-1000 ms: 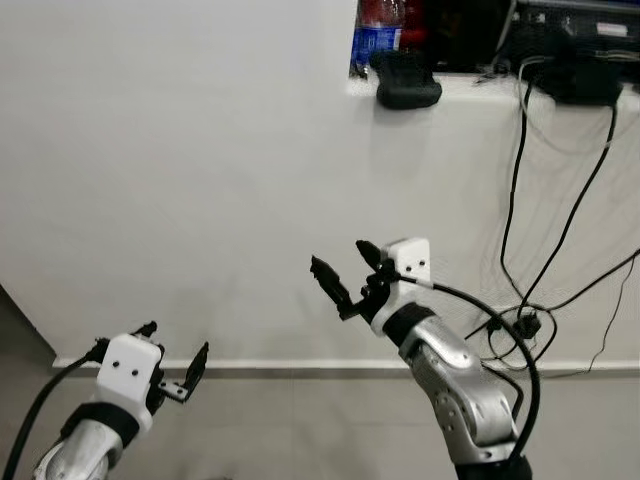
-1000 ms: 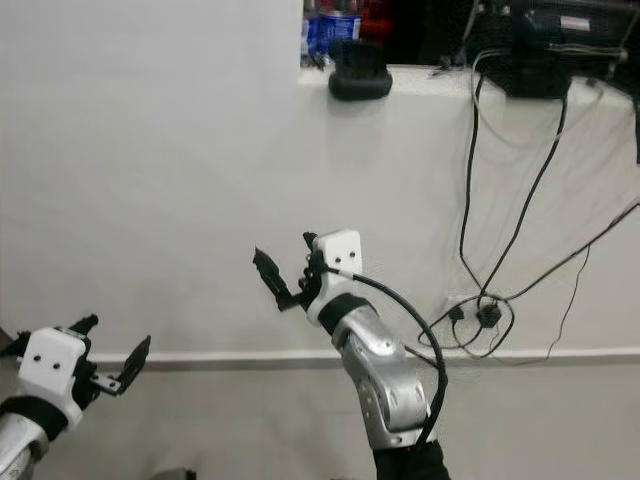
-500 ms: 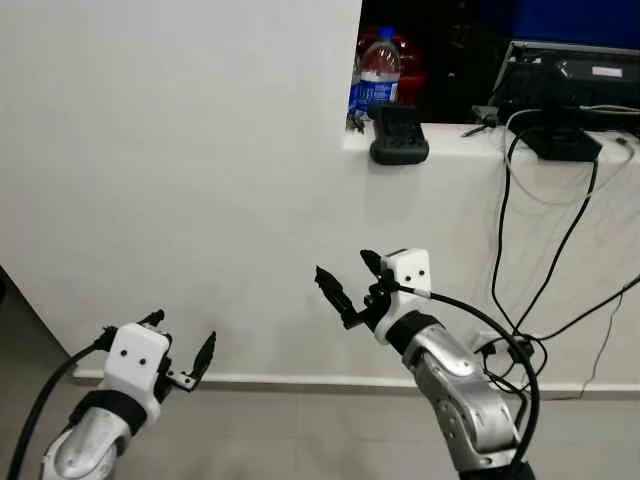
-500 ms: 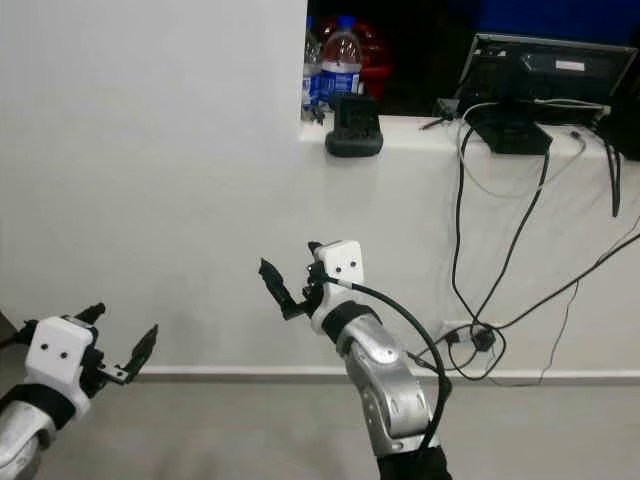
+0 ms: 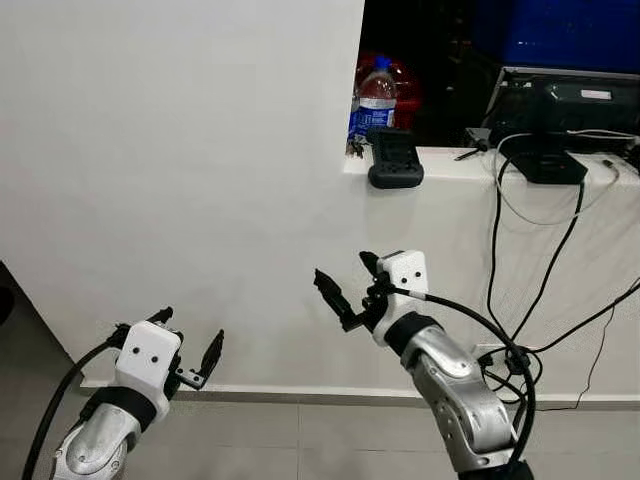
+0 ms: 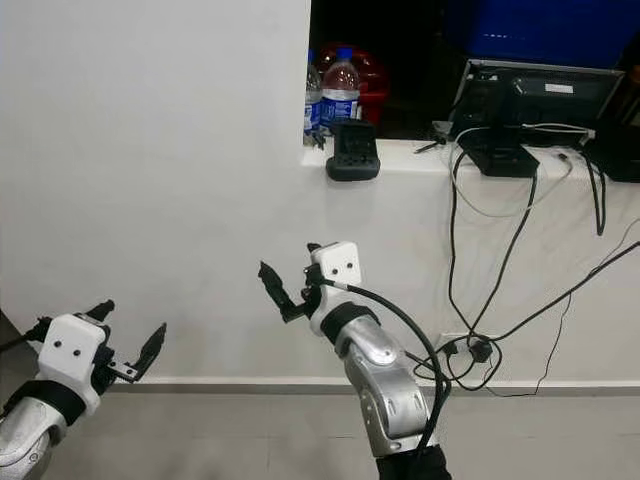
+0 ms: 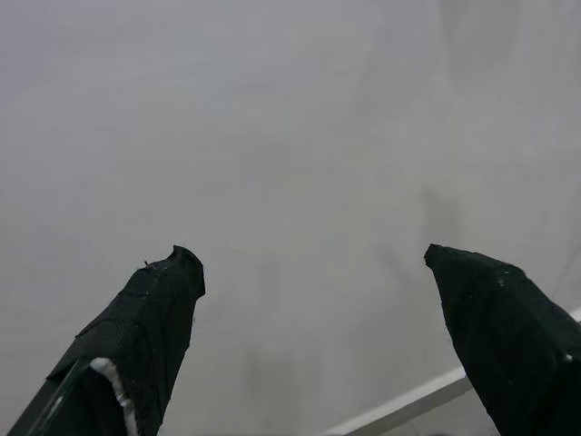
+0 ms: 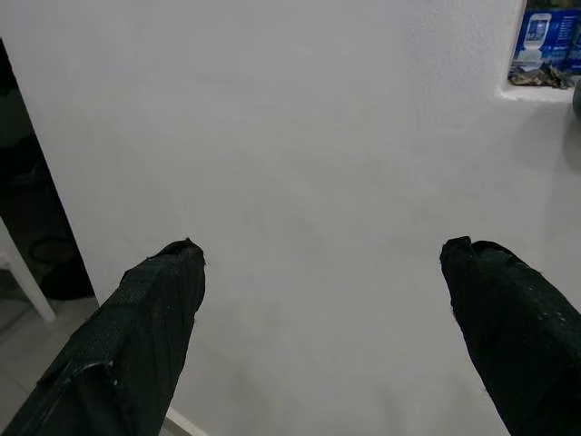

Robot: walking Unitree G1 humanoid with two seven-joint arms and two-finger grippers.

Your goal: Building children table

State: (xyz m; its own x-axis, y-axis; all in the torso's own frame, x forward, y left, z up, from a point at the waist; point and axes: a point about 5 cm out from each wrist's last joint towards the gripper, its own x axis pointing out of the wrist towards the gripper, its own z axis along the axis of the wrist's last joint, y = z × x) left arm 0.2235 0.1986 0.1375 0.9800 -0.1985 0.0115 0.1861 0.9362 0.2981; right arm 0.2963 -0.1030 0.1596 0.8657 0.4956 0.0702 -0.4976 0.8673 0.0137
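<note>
On your far left, the white wall [image 5: 180, 150] ends at a dark gap [image 5: 15, 310], with grey floor [image 5: 260, 440] running along the skirting strip [image 5: 270, 390]. Your left gripper [image 5: 188, 340] hangs low in front of that wall, fingers spread wide with nothing between them; the left wrist view shows bare wall between both fingertips [image 7: 163, 282]. There is open room between the two arms. Your right gripper [image 5: 345, 287] is raised higher, near the middle, fingers also wide apart and empty, pointing at the wall. Above and right of it, a ledge [image 5: 450, 160] carries a black charger-like block [image 5: 392, 158], water bottles [image 5: 377, 90] behind it, and a monitor [image 5: 555, 110]. Cables [image 5: 500, 260] hang from the ledge down to a wall socket [image 5: 510, 355], close to your right forearm. You cannot tell where any table parts lie. Compared with a second ago, the camera has tilted up, so the ledge sits lower in view; both grippers hold the same open pose.
</note>
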